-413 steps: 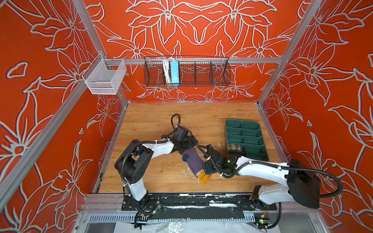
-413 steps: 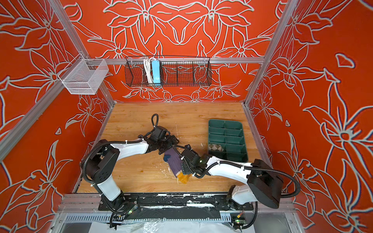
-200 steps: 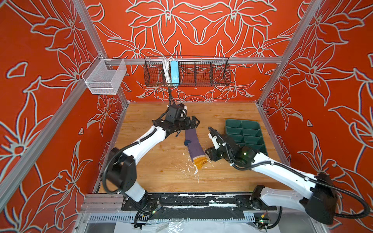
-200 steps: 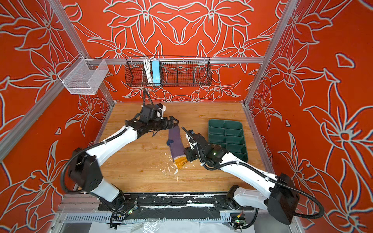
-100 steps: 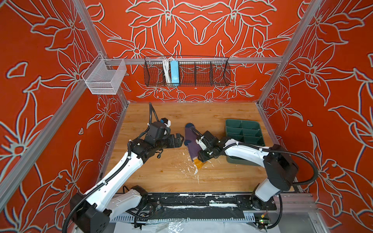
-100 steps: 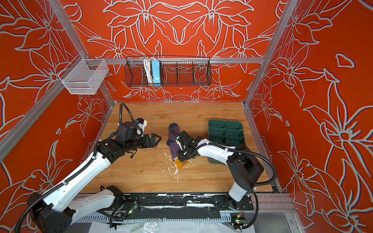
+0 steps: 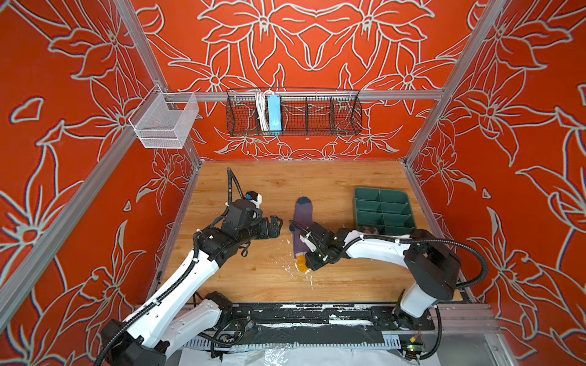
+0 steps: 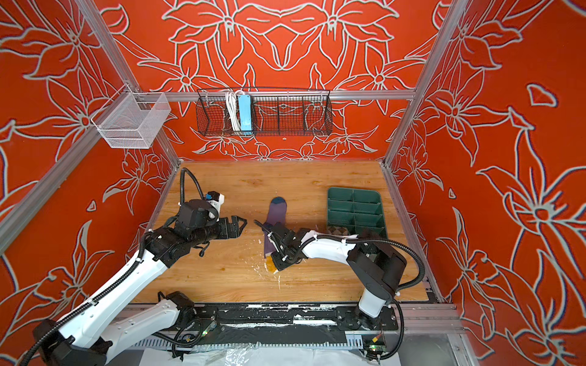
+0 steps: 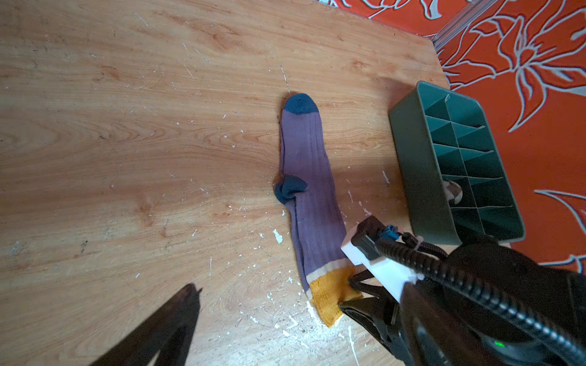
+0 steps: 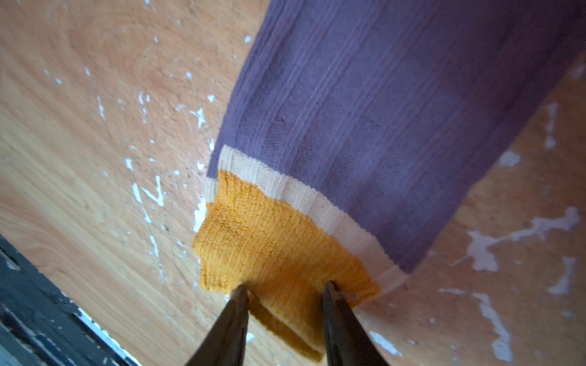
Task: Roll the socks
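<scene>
Left wrist: purple sock (image 9: 309, 196), navy toe (image 9: 299, 104), mustard cuff (image 9: 331, 294)

No text, label, brand or number can be read in any view (the blue power strip (image 7: 274, 113) in the wire basket (image 7: 345, 117) at twelve o'clock is too small to show any print).

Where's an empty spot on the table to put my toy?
The table is bare along the back, between the back wall, the purple sock and the green divider tray. Another patch lies in front of the right arm. Crowded: the sock's yellow cuff, at the right gripper.
</scene>
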Available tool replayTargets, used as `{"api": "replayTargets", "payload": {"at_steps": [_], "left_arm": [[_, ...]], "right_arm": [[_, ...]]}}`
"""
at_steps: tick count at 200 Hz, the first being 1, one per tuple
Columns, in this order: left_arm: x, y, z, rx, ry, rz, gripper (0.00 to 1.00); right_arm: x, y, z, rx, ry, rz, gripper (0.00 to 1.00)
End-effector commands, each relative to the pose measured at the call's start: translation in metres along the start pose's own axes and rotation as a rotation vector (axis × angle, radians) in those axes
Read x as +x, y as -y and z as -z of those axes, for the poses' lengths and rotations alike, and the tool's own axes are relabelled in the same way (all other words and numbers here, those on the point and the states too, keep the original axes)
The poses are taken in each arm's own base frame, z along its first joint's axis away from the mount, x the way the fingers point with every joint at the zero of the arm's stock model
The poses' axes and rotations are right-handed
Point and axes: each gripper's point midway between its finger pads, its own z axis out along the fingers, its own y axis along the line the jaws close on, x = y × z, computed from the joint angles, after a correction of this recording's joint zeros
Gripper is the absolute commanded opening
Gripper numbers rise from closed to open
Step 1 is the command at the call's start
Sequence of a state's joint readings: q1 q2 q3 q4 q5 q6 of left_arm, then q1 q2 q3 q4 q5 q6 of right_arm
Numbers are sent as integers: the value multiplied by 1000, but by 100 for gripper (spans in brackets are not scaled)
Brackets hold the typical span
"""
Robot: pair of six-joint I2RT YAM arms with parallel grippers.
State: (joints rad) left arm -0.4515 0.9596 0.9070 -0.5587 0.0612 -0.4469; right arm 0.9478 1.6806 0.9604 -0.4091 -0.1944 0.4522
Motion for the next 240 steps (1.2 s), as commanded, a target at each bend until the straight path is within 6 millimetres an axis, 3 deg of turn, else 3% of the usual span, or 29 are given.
{"api": "replayTargets", "payload": {"at_steps": [1, 25, 56, 80, 101, 113, 134, 159, 179, 216, 240], "left_arm": [[-11, 5, 8, 10, 16, -27, 97], [-17, 12, 20, 34, 45, -86, 98], [-15, 38, 46, 186, 115, -297, 98], [-2, 54, 62, 240, 206, -536, 98], [21, 62, 63, 266, 256, -763, 99], [40, 67, 60, 310, 267, -890, 99], [76, 68, 49, 365, 258, -1104, 100], [87, 58, 37, 303, 245, -1199, 100], [90, 56, 37, 293, 242, -1221, 98], [94, 54, 38, 293, 260, -1225, 98], [96, 52, 36, 289, 258, -1234, 98]], "right_arm": [[18, -8, -11, -30, -73, -18, 40], [0, -16, 14, -29, -18, 81, 41], [-28, -21, 74, -10, 140, 182, 51], [-44, -16, 118, -45, 271, 154, 56], [-49, -2, 139, -7, 370, 179, 58], [-43, 4, 141, 24, 399, 275, 61], [-19, -3, 137, 1, 404, 554, 61], [7, -18, 132, -42, 458, 876, 57], [23, -20, 115, -3, 459, 1124, 53], [13, -20, 80, 130, 376, 1273, 49], [5, -25, 58, 180, 349, 1338, 53]]}}
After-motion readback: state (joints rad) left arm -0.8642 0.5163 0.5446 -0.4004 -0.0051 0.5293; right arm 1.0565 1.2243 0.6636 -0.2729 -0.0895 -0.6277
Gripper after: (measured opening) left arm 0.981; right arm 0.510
